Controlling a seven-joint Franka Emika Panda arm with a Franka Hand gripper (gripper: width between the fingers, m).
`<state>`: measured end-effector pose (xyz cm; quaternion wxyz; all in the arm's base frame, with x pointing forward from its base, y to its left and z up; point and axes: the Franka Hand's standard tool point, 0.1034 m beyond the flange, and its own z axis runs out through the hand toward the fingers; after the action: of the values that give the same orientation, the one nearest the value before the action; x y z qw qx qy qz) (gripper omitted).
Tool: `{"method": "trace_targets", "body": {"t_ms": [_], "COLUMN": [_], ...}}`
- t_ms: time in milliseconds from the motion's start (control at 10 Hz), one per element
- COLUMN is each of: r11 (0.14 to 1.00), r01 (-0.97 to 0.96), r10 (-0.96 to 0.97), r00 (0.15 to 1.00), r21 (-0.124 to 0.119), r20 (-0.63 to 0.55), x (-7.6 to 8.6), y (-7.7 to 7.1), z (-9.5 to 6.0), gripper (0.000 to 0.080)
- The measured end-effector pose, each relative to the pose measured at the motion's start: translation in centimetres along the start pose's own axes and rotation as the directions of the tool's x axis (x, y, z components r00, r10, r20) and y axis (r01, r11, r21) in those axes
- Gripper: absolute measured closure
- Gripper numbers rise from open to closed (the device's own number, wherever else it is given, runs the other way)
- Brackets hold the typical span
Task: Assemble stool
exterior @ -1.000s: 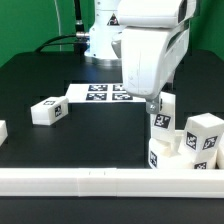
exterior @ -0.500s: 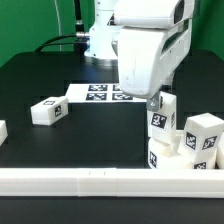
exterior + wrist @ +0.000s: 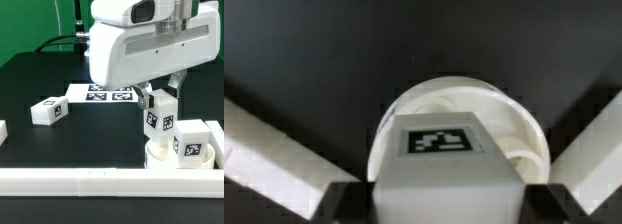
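Firmly clamped, the gripper (image 3: 160, 98) holds one leg (image 3: 158, 117) between its fingers (image 3: 345, 200). This leg is upright, with its long axis vertical, directly over the round seat (image 3: 160, 153); whether they touch I cannot tell. A second leg (image 3: 192, 143) stands on the seat. A third leg (image 3: 48, 111) lies well apart on the table (image 3: 40, 70), toward the exterior view's left. Three legs, one seat.

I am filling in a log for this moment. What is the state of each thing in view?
gripper: shut on the held leg.
held leg: upright, off the table, above the seat.
seat: on the table by the rail; contact with the held leg, cannot tell.
second leg: upright on the seat.
third leg: on the table, apart, free.
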<state>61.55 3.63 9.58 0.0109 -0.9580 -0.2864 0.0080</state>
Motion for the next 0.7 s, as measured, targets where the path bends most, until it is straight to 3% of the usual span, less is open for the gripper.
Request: {"method": "trace_targets", "body": {"t_ms": [200,400,500,700], "r11": [0.983,0.91,0.897,0.793], "r01": [-0.181,-0.414,-0.441,-0.608], "r10": [0.181,0.415,0.442,0.609], "r00": [0.983,0.91,0.897,0.793], "r21": [0.009,0.03,0.031,0.043], "r20": [-0.004,-0.008,-0.007,0.0], "x": [0.04,0.07,0.05,0.14], "y": [-0.03,-0.14,-0.11,-0.24], "z": [0.0,-0.02,-0.02,-0.06], "gripper": [0.0461,0.0461,0.0461,0.0461]}}
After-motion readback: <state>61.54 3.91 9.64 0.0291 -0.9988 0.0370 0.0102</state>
